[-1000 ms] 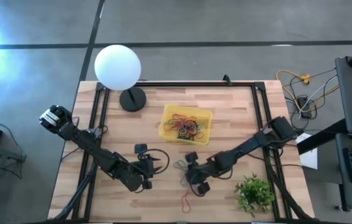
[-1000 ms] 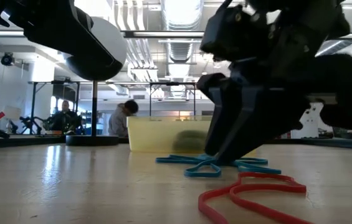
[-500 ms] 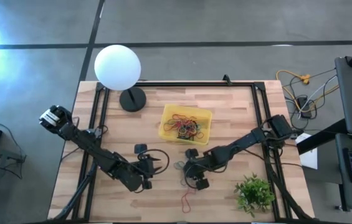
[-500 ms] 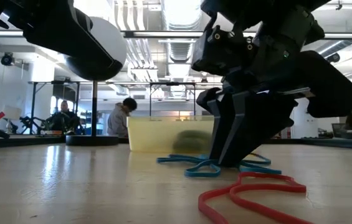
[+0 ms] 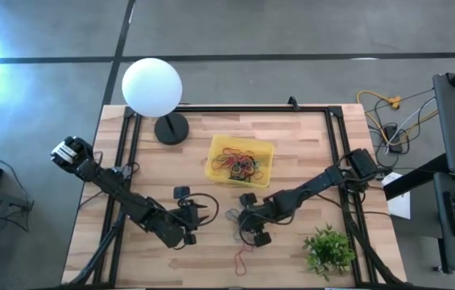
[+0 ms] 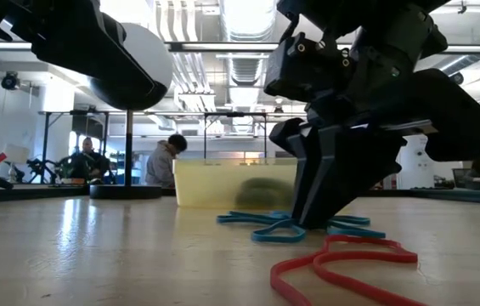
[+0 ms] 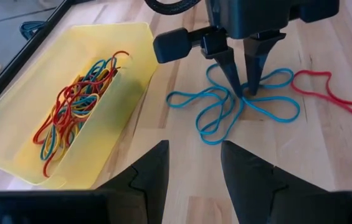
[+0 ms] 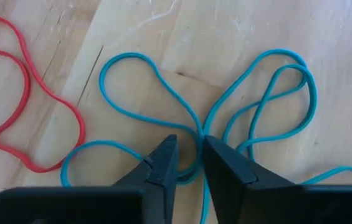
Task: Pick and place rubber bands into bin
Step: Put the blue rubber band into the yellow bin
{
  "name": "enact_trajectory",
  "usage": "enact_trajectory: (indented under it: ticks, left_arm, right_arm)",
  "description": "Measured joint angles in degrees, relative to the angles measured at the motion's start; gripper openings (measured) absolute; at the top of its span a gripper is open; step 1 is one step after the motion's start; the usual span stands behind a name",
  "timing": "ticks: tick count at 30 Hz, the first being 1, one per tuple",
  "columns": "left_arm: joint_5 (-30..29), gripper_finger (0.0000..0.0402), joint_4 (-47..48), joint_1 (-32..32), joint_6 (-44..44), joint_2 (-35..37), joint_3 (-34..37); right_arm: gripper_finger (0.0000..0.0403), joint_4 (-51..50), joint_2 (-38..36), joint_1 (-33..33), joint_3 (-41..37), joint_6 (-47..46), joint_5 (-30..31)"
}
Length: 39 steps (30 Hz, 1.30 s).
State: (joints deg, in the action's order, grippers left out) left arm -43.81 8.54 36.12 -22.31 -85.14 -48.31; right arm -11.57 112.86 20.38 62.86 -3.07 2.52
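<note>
Right wrist view puts us right on the action: the right gripper (image 8: 190, 155) is down on the wooden table (image 8: 238, 37), its two dark fingers drawn in narrow with strands of the blue rubber bands (image 8: 260, 99) lying in the slim gap between the tips. Those blue loops fan out flat around the fingertips like petals, and a red rubber band (image 8: 32, 99) lies loose on the wood just beside them, touching the edge of one loop. From the left wrist view the same gripper stands upright over the crossing of the blue loops, near the yellow bin (image 7: 14, 124). That translucent tray holds a tangle of red, blue and yellow bands (image 7: 76, 106). The left gripper (image 7: 194, 171) hovers near the bin with its fingers parted and nothing between them. Looking down from the high view, the bin sits at the middle of the table, a white globe lamp (image 5: 152, 87) well apart from it towards one far corner, a small green plant (image 5: 328, 250) well apart from it near the opposite edge, and both arms reach in on the near side of the bin.
</note>
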Motion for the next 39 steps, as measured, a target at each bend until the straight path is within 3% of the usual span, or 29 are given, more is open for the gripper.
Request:
enact_trajectory:
  ticks: [7, 16, 30, 39]
  left_arm:
    - [0.0, 0.0130, -0.1, 0.0, 0.0, 0.0, 0.0]
    - [0.0, 0.0130, -0.2, 0.0, 0.0, 0.0, 0.0]
    - [0.0, 0.0130, -0.9, 0.0, -0.9, 0.0, 0.8]
    - [0.0, 0.0130, -1.1, -0.1, -1.4, 0.0, 1.2]
  right_arm:
    - [0.0011, -0.7, 0.0, 0.0, 0.0, 0.0, 0.5]
    - [0.0008, -2.8, -1.1, 0.6, 1.3, 0.8, 0.8]
    - [0.0008, -5.9, -10.9, 0.9, 1.3, 3.1, 3.7]
    - [0.0008, -6.7, -18.1, 0.2, 1.4, 9.4, 14.2]
